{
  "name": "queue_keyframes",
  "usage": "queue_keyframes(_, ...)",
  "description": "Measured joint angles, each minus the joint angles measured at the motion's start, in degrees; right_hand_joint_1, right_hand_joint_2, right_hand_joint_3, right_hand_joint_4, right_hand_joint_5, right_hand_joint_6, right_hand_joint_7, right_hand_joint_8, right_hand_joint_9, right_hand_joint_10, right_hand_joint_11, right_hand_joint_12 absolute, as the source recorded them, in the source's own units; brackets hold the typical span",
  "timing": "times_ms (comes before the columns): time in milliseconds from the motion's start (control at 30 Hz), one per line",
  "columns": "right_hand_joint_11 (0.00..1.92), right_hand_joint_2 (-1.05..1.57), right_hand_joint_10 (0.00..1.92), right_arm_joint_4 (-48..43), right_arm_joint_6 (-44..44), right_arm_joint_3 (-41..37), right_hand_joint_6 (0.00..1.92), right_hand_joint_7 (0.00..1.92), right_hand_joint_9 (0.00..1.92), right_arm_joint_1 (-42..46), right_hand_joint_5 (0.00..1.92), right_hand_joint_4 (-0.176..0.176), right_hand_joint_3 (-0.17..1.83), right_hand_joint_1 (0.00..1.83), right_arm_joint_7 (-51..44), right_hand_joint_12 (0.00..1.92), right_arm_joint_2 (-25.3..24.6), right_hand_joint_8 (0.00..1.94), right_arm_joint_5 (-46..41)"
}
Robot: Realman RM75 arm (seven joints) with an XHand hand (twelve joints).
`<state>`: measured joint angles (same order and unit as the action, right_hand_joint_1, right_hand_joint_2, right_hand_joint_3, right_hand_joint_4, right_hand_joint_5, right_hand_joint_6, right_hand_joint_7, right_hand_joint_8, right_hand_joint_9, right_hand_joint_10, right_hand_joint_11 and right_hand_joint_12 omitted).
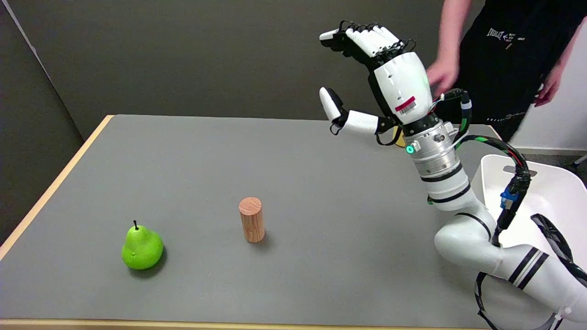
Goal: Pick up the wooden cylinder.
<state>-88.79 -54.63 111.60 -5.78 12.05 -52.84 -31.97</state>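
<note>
The wooden cylinder (251,219) stands upright on the grey table (293,183), near the middle and toward the front. My right hand (376,78) is raised high above the table's far right part, well away from the cylinder. Its fingers are close together, the thumb sticks out to the left, and nothing is in it.
A green pear (141,247) sits on the table to the left of the cylinder. A person in dark clothes (509,55) stands behind the table's far right corner. A white bin (550,192) is at the right edge, beside my arm.
</note>
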Motion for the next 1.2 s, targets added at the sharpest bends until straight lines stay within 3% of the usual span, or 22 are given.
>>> queue_keyframes(533,0.40,0.77,1.05,-1.33,1.29,1.42,0.71,0.54,0.48,1.28,0.35,0.061,0.89,0.56,0.60,1.57,1.00,0.59,0.13)
queue_keyframes(800,0.27,0.75,0.85,-4.42,9.66,2.46,0.50,0.41,0.35,1.65,0.27,0.056,0.89,0.51,5.04,1.46,3.36,0.42,-0.15)
queue_keyframes(933,0.21,0.68,0.75,-6.22,14.64,3.36,0.47,0.33,0.30,1.80,0.22,0.055,0.99,0.42,7.28,1.41,4.53,0.41,-1.49)
queue_keyframes(1100,0.20,0.68,0.76,-8.21,20.25,4.98,0.44,0.33,0.29,1.95,0.23,0.057,0.89,0.39,9.23,1.39,5.43,0.35,-4.82)
queue_keyframes(1200,0.23,0.65,0.77,-9.60,23.50,6.05,0.47,0.35,0.31,2.15,0.24,0.060,0.94,0.36,10.04,1.40,5.87,0.39,-6.85)
